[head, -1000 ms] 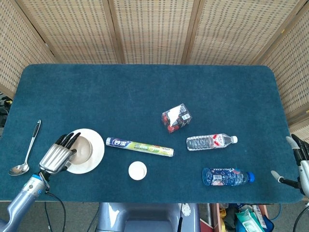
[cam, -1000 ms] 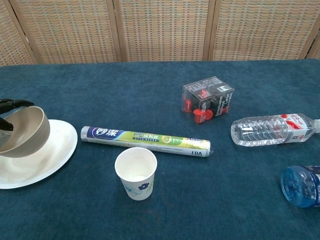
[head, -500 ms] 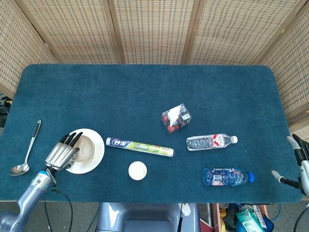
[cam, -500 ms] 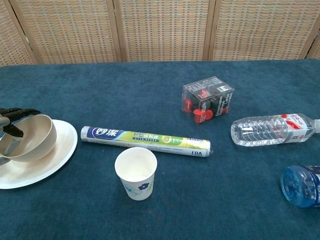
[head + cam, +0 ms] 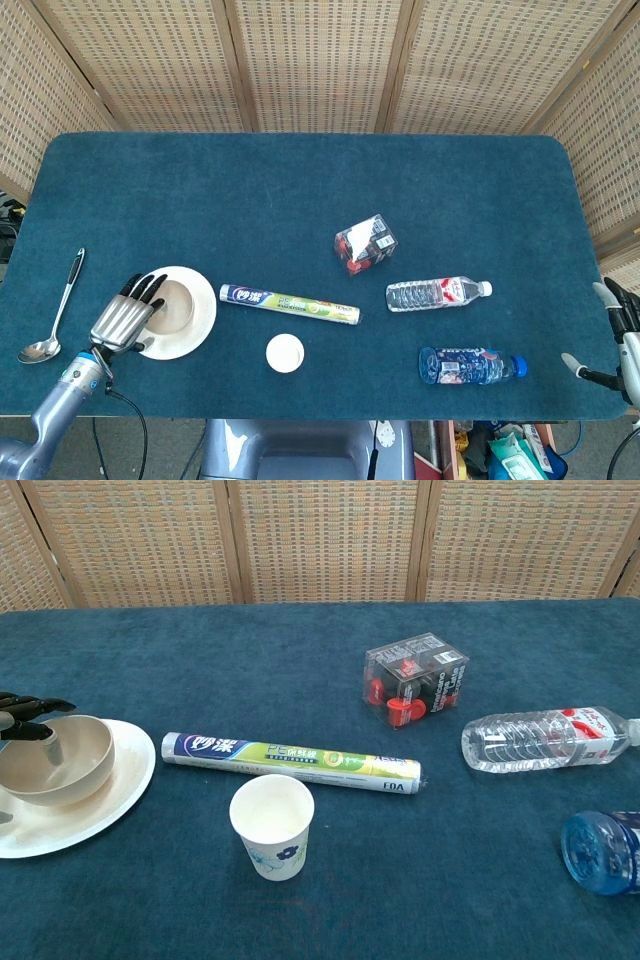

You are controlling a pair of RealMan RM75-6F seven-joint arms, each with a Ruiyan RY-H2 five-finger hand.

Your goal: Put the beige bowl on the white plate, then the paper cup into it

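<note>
The beige bowl (image 5: 178, 305) (image 5: 70, 765) sits upright and level on the white plate (image 5: 200, 300) (image 5: 110, 790) at the table's front left. My left hand (image 5: 122, 318) (image 5: 25, 715) is letting go of the bowl at its left rim, dark fingertips over the edge and one finger inside. To the right of the plate, near the front edge, the paper cup (image 5: 285, 353) (image 5: 272, 825) stands upright and untouched. My right hand (image 5: 612, 335) hangs beyond the table's right edge with its fingers apart and nothing in it.
A metal spoon (image 5: 55, 315) lies left of the plate. A roll of wrap (image 5: 290, 305) (image 5: 290, 760) lies behind the cup. Further right are a clear box of small bottles (image 5: 366, 243), a clear water bottle (image 5: 437, 293) and a blue bottle (image 5: 470, 365).
My left hand has lowered the tilted bowl and it now rests level on the plate. The cup and my right hand have stayed put.
</note>
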